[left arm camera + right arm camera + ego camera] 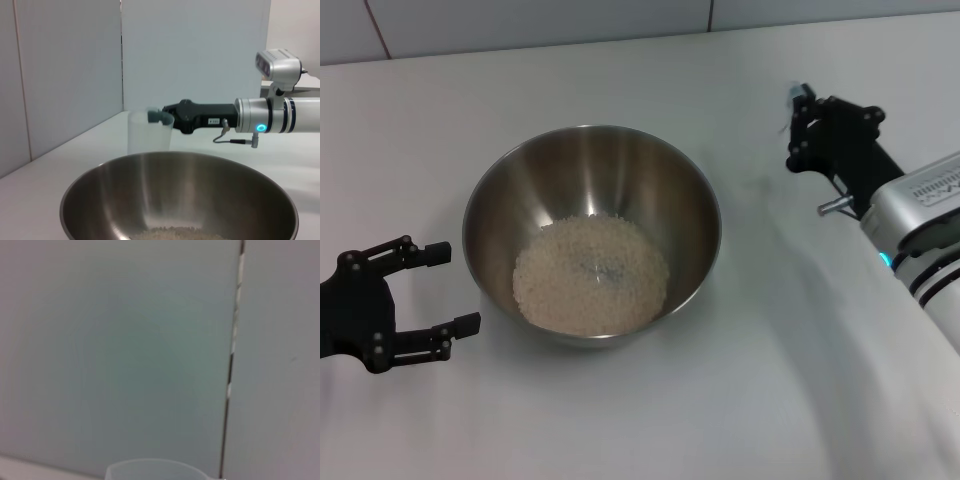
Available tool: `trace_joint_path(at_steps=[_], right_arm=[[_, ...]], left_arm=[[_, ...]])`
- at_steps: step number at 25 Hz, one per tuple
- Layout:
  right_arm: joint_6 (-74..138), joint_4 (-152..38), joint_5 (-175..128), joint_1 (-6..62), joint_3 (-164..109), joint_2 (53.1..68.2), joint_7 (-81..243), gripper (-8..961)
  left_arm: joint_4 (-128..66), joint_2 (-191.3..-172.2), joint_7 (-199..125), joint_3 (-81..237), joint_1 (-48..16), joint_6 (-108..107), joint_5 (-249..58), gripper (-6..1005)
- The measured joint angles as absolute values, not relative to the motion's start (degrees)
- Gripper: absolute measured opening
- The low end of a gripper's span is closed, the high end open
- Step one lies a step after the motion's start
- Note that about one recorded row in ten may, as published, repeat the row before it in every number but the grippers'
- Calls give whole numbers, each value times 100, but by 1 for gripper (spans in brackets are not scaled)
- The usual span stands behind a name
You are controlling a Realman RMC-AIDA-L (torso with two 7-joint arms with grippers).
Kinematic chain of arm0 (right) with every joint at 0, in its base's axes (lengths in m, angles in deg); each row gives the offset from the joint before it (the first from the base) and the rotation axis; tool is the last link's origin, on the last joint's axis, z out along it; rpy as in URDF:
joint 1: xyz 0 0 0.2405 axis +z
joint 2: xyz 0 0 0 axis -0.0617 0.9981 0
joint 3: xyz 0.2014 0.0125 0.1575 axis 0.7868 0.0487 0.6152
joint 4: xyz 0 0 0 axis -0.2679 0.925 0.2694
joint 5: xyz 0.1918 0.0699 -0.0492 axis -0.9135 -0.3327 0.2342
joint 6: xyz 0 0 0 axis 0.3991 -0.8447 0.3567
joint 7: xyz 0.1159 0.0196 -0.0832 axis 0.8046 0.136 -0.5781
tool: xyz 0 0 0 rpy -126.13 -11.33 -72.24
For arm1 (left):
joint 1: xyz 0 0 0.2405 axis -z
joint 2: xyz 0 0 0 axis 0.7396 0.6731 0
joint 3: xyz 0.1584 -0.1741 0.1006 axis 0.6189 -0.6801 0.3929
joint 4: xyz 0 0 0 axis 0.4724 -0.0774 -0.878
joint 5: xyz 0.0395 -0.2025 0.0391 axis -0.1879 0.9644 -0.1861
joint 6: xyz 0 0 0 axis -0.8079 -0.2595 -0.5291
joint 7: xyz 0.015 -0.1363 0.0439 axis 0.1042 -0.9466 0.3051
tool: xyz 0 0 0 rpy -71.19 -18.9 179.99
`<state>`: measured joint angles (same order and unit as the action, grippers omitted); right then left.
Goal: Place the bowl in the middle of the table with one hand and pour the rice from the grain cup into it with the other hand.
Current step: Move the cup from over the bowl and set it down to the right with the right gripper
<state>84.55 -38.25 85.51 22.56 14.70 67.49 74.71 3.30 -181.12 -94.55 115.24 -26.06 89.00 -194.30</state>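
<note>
Resting low at the left edge of the head view, my left gripper [445, 290] sits just beside the bowl [485, 215], its two thin fingers [425, 254] spread apart with nothing between them and clear of the rim. The bowl stands upright near the middle of the table [640, 430], and the rice [590, 275] lies in a pale round bed across its bottom. From my left wrist only the far rim and inner wall of the bowl [180, 190] show, with a thin strip of rice [175, 232] cut off at the lower edge. That same view gives what the head view hardly does: the grain cup [148, 132] standing upright behind the bowl, clear and looking empty, with my right gripper [156, 117] at its rim. One grey fingertip [152, 116] overlaps the rim; whether the jaws pinch the cup wall or only sit against it, I cannot tell. In the head view my right gripper [798, 120] is far right, beyond the bowl and well apart from it, and its black body hides almost all of the cup. My right wrist sees only the cup's rim [155, 469] at the lower edge, against pale wall panels [125, 350] with a dark seam [232, 365].
</note>
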Motion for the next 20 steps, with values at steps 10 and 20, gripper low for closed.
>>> trace_joint_path(at_steps=[10,20], right_arm=[[7760,-3826,8677,2438,1279,6751,7699,52],[7678,-3806,8661,2443,1280,6757,7765,56]], left_arm=[[330,-18120,-9446,11524,-2586,8885,-19430,862],[330,-18130,-9445,11524,-2581,8872,-19430,862]])
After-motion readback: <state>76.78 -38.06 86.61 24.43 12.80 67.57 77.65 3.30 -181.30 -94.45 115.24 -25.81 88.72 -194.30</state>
